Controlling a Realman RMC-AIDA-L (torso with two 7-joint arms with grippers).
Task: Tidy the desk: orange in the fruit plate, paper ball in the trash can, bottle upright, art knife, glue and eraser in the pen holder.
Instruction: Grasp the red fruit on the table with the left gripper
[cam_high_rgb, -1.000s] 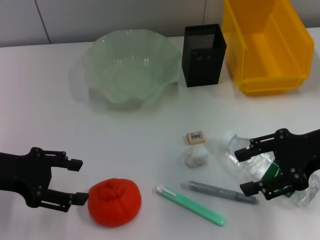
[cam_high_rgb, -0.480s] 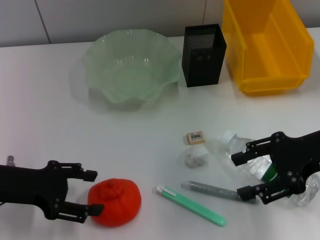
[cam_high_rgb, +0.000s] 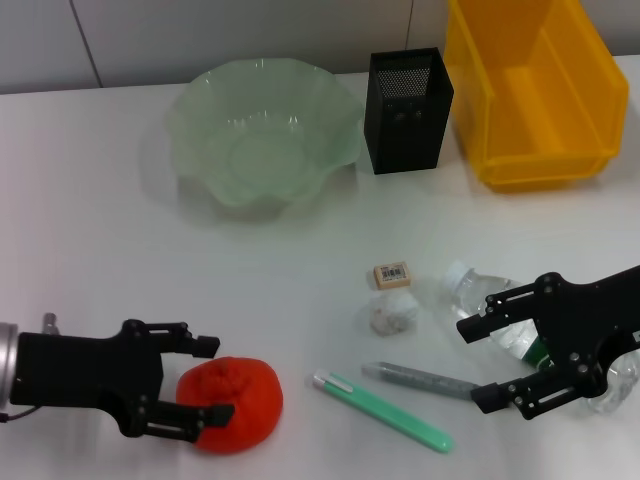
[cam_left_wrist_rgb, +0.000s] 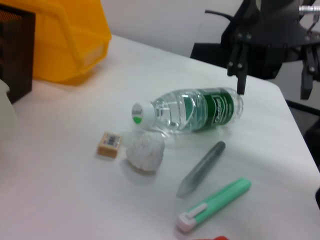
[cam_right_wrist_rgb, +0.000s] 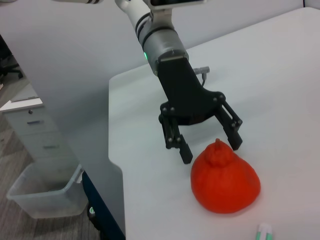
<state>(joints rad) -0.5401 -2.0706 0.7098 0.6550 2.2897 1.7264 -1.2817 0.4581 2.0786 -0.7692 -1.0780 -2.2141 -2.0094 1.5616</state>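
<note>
Orange (cam_high_rgb: 233, 404) now between the spread fingers of the advanced left tool (cam_high_rgb: 214, 380).

White table (cam_high_rgb: 90, 220), orange (cam_high_rgb: 235, 403), bottle (cam_high_rgb: 500, 318), eraser (cam_high_rgb: 391, 274)

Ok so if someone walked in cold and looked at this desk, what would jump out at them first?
Probably the bright orange at the near left of the desk, with the left hand open around it. Next, the big yellow bin at the far right, beside the black mesh pen holder. Then the right hand, open over the clear bottle lying on its side.
</note>
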